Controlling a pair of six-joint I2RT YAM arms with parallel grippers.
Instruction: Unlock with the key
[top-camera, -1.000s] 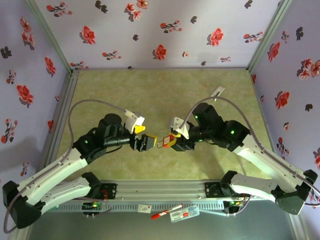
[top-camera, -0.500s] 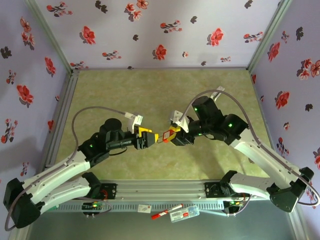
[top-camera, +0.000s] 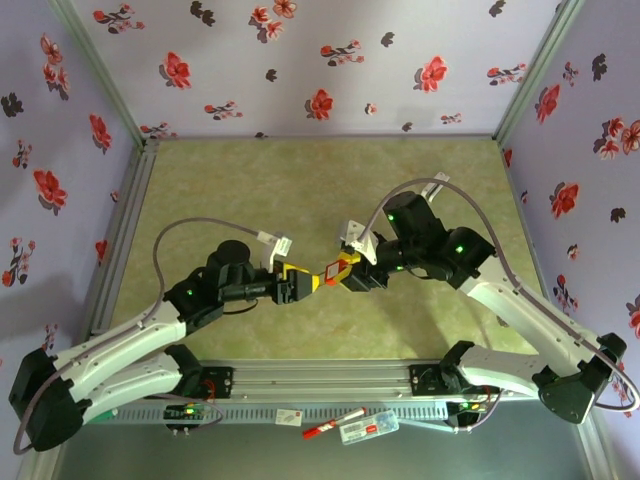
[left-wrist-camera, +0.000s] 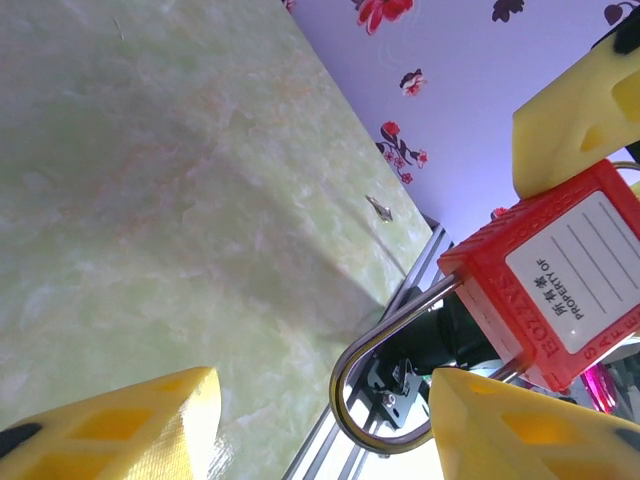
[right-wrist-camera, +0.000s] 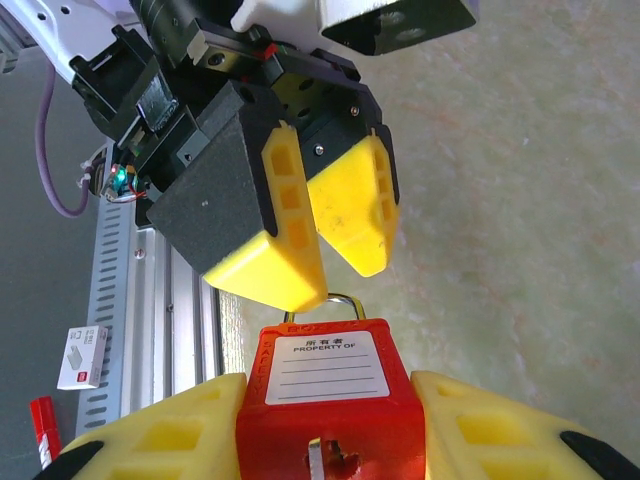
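Key (left-wrist-camera: 380, 207) sits in padlock (left-wrist-camera: 560, 280) in right pincer (right-wrist-camera: 328, 385).

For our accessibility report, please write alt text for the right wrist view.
A red plastic padlock with a white "PROPERTY OF" label is clamped between the yellow fingers of the right tool, at the bottom edge. Above, the left tool points at its thin metal shackle, over a pale green table.

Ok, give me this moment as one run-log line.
right gripper: shut on red padlock | left gripper: open, fingers either side of shackle, not clamped
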